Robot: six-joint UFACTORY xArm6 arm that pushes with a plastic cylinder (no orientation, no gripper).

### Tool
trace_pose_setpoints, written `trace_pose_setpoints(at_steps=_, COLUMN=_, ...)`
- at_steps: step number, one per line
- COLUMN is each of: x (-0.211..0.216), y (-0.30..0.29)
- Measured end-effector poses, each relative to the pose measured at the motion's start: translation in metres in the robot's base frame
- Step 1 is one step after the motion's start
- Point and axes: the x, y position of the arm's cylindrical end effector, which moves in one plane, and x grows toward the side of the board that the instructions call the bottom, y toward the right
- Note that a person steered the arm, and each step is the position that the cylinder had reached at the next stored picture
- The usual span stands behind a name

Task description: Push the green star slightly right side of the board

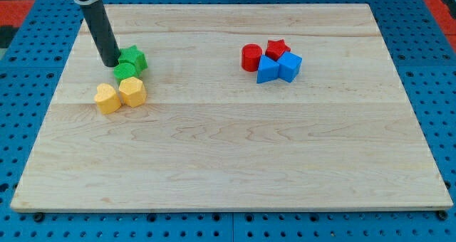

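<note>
The green star lies at the board's upper left. My tip is on the board right against the star's left side, touching or nearly touching it. A second green block, rounded, sits just below the star and touches it. Below that stand a yellow hexagon-like block and a yellow heart-shaped block, side by side.
A cluster sits right of centre near the view's top: a red cylinder, a red star, a blue block and a blue cube. The wooden board lies on a blue surface.
</note>
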Motion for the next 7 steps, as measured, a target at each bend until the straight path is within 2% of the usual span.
trace_pose_setpoints(at_steps=2, x=-0.014, y=0.002)
trace_pose_setpoints(at_steps=7, x=-0.002, y=-0.001)
